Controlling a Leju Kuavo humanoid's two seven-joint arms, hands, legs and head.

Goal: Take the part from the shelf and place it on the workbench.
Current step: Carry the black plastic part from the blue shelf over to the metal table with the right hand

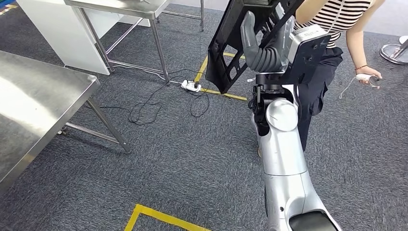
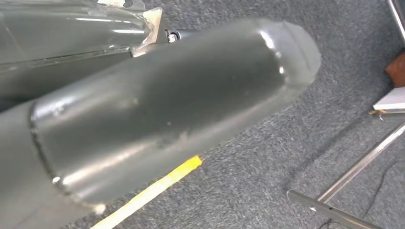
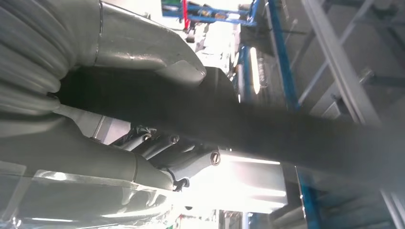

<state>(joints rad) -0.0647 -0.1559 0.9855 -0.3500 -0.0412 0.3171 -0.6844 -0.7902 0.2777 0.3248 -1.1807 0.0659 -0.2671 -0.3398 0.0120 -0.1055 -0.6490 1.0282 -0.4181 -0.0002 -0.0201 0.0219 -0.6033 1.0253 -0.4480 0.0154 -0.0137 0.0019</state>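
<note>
The part (image 1: 230, 45) is a black openwork plastic panel, held up in the air at the top middle of the head view, tilted with its lower corner hanging toward the floor. My right hand (image 1: 267, 44) grips it, the grey thumb lying across its face. In the right wrist view the part (image 3: 286, 131) runs as a dark band between the thumb and the fingers (image 3: 160, 143). The steel workbench (image 1: 33, 103) stands at the left, apart from the part. My left hand (image 2: 167, 109) hangs over the carpet; its thumb hides the fingers.
A second steel table (image 1: 122, 7) stands at the back left. A white power strip (image 1: 191, 86) with black cables lies on the carpet beside yellow floor tape (image 1: 216, 91). A person (image 1: 332, 29) in a striped top stands close at my right, holding a small controller (image 1: 368, 78).
</note>
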